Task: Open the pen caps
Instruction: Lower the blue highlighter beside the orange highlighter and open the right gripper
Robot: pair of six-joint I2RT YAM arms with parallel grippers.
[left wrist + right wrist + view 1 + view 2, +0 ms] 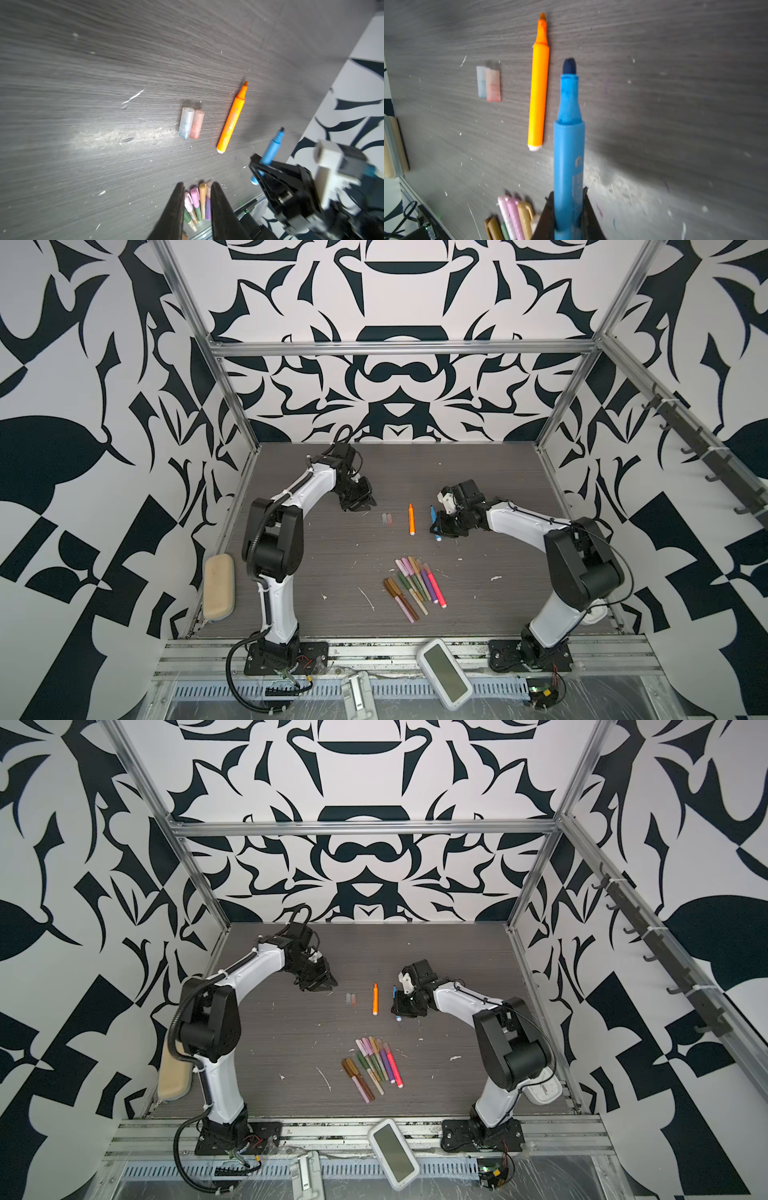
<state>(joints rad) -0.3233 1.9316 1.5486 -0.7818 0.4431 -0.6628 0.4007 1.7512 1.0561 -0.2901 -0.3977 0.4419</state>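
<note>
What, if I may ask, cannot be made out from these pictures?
The blue pen: rear end hidden inside the right gripper in the right wrist view; lettering blurred.
The capped pens: in the left wrist view, mostly behind the fingers of the left gripper, so uncountable there.
The loose caps: too small in both top views to tell their exact shades.
The pouch: partly behind the left arm in a top view.

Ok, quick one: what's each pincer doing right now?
Left pincer: slightly open, holding nothing.
Right pincer: closed on the uncapped blue pen.
</note>
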